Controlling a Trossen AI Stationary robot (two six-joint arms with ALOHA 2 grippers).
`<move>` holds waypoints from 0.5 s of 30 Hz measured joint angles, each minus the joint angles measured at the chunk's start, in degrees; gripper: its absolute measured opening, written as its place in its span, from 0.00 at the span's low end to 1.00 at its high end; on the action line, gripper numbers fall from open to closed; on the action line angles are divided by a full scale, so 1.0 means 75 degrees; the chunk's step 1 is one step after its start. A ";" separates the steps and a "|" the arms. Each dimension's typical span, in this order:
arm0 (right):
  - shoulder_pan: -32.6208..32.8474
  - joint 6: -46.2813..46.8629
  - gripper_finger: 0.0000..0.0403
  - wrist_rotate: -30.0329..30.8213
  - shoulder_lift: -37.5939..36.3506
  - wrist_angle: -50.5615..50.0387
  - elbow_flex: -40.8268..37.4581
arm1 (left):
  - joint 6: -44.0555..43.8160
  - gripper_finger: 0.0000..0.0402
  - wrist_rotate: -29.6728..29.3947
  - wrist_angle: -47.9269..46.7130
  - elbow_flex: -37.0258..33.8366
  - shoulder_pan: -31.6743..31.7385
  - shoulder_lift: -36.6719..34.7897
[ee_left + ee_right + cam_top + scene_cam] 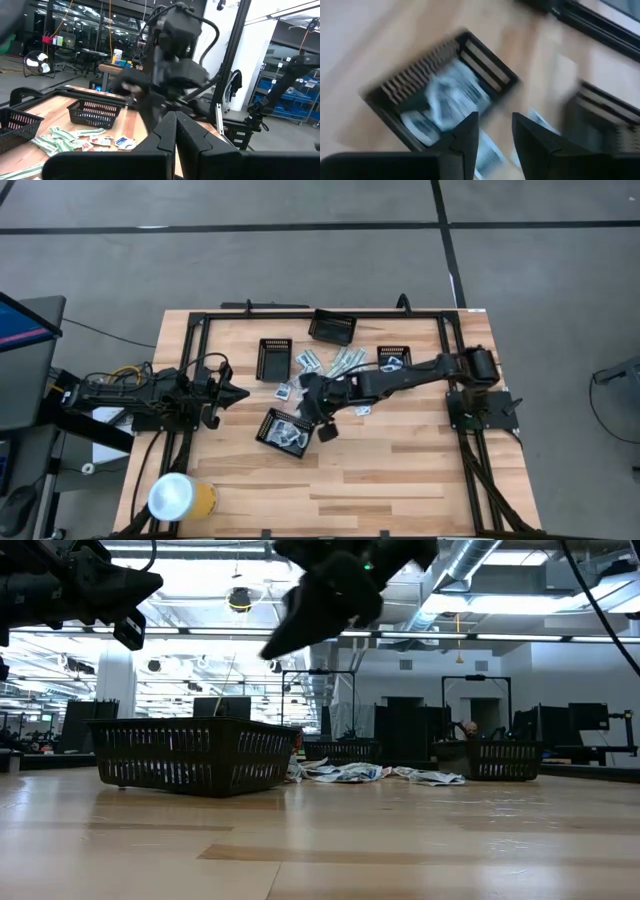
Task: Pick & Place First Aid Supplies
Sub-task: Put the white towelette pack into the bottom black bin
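Note:
Several first aid supplies, white packets with blue marks, lie in a black mesh tray (pixel 285 432) (pixel 440 100) at the table's middle. More packets and pale green-white strips (pixel 340 362) (pixel 75 137) lie loose on the wood farther back. My right gripper (pixel 308 412) (pixel 495 135) hangs above the tray's right side, slanting down toward it, open, with nothing between its fingers. In the low view it (pixel 300 625) is well above the table. My left gripper (pixel 235 393) (pixel 175 132) waits at the table's left, raised and shut.
Three more black mesh trays stand at the back: one (pixel 274 360) left of the loose packets, one (pixel 333 328) by the far edge, one (pixel 394 358) under the right arm. A white-and-yellow roll (pixel 180 498) sits at the near left corner. Bare wood spans the near half.

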 joint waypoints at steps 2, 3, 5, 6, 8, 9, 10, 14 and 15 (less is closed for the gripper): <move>-0.0061 -0.0056 0.27 0.0527 -0.0308 -0.0653 -0.0005 | 0.0001 0.02 -0.0001 -0.0001 0.0000 -0.0001 0.0000; -0.0105 -0.0060 0.27 0.0718 -0.0462 -0.0926 -0.0005 | 0.0001 0.02 0.0000 0.0004 0.0000 -0.0001 0.0000; -0.0243 0.0062 0.27 0.0812 -0.0723 -0.1561 -0.0005 | 0.0001 0.02 0.0000 0.0001 0.0000 -0.0001 0.0000; -0.0326 0.0193 0.27 0.0801 -0.0798 -0.1825 -0.0005 | 0.0001 0.02 0.0000 0.0007 0.0000 0.0001 0.0000; -0.0517 0.0545 0.27 0.0747 -0.0843 -0.2285 -0.0005 | -0.0001 0.02 0.0000 0.0004 -0.0001 -0.0001 0.0003; -0.0608 0.0740 0.27 0.0739 -0.0829 -0.2466 -0.0005 | -0.0001 0.02 0.0000 0.0005 0.0000 0.0000 0.0002; -0.0698 0.0917 0.27 0.0717 -0.0800 -0.2621 -0.0008 | -0.0001 0.02 -0.0003 0.0007 0.0000 -0.0001 0.0000; -0.1012 0.1163 0.27 0.0133 -0.0673 -0.2634 -0.0254 | 0.0001 0.02 -0.0003 0.0007 0.0000 -0.0001 0.0000; -0.1053 0.1147 0.27 -0.0073 -0.0585 -0.2353 -0.0377 | -0.0001 0.02 0.0000 0.0007 0.0000 0.0001 0.0000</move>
